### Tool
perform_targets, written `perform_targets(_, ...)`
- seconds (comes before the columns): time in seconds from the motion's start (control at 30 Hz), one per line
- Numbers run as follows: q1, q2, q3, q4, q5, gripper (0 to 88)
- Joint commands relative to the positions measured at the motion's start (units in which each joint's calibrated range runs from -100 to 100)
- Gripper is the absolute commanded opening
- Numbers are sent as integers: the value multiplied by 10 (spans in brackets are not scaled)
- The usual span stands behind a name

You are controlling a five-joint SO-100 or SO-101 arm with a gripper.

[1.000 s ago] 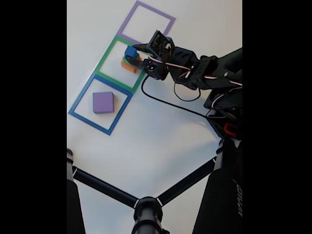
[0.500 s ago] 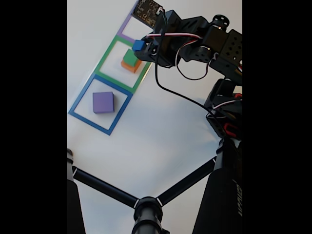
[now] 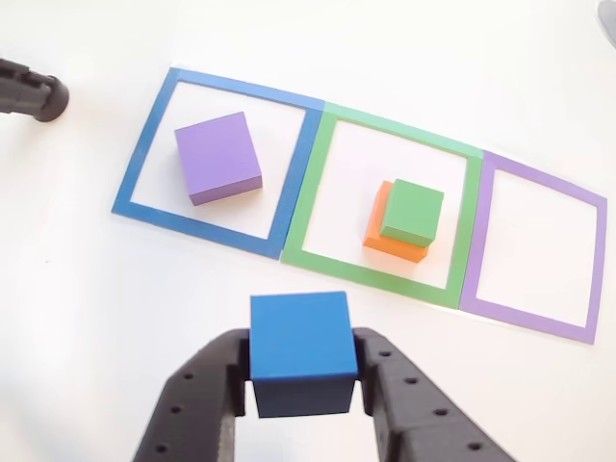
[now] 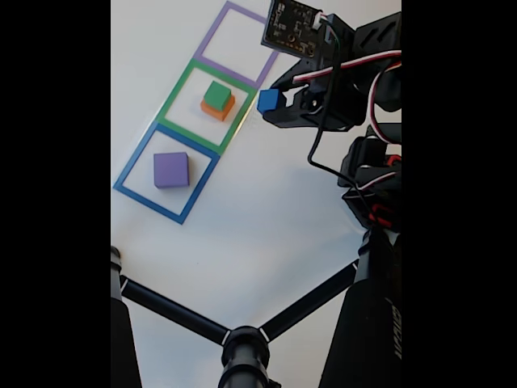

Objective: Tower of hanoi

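Observation:
My gripper [image 3: 303,371] [image 4: 271,101] is shut on a small blue cube [image 3: 302,346] [image 4: 267,100] and holds it in the air above the white table, beside the green square outline [image 3: 318,192] [image 4: 176,97]. Inside that green outline a green cube [image 3: 413,211] [image 4: 216,94] sits on top of a wider orange block [image 3: 381,241] [image 4: 220,111]. A purple cube [image 3: 218,156] [image 4: 170,170] rests inside the blue square outline [image 3: 144,154] [image 4: 133,166]. The purple square outline [image 3: 587,279] [image 4: 216,32] holds nothing.
Black tripod legs [image 4: 174,311] cross the bottom of the fixed view, and one leg tip [image 3: 29,94] shows at the upper left of the other view. The arm's body and cables [image 4: 371,186] stand at the right of the fixed view.
The blue cube has been lifted off the green cube and carried away from the stack, rising and moving right in the fixed view. The green and orange blocks stay in the green outline.

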Motion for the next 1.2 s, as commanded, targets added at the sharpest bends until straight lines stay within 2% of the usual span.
perform_targets(0.0,-34,-15,-52,26,0,23)
perform_targets(0.37,-130,-20,-99,52,-3,19)
perform_targets(0.53,-148,-12,-93,40,-10,19)
perform_targets(0.63,-149,-12,-37,-3,-14,20)
perform_targets(0.8,-123,-12,145,-182,0,21)
perform_targets(1.17,-86,91,557,-796,0,24)
